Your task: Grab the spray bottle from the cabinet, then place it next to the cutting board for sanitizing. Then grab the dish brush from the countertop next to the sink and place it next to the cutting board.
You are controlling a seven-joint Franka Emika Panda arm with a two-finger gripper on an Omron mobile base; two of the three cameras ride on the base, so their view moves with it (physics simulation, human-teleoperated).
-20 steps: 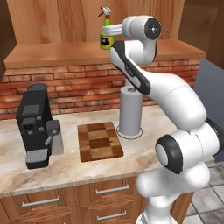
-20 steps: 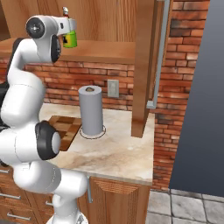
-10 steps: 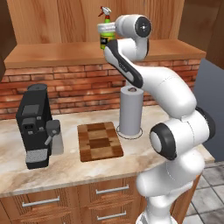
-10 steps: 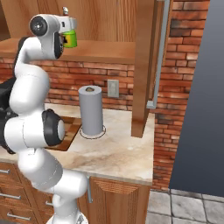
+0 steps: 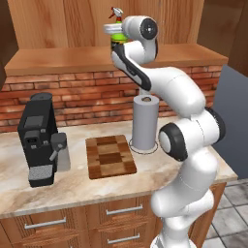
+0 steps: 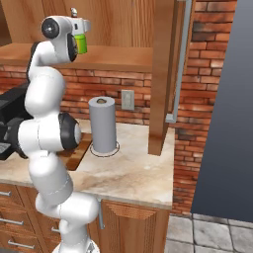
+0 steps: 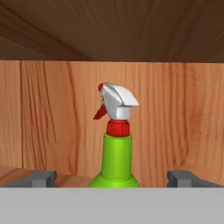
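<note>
A: Step in hand: first half of the task, the reach for the spray bottle. It stands upright on the shelf board of the cabinet, close to the wood-grain back panel. Not lifted yet, by my reading.

B: Gripper state?

A: Jaws spread wide, holding nothing. In the hand view the two dark fingertips rise at the lower left and lower right, and the green body of the bottle sits between them, roughly centred, with open gap on both sides. No contact that I can see.

B: Depth? Is the bottle already inside the fingers or beyond them?

A: Cannot tell from the hand view alone. In the left base view the hand is right up against the bottle, hiding most of it; the white trigger head and red nozzle poke out above the wrist. The right base view shows green just beside the hand.

B: So the next move?

A: Judgement: if the tips are not yet past the bottle's body, a short push forward, then close on the body below the red collar, keeping it upright. Then lift clear of the shelf and carry down to the countertop, beside the cutting board.

B: Dish brush?

A: Not started.
</note>
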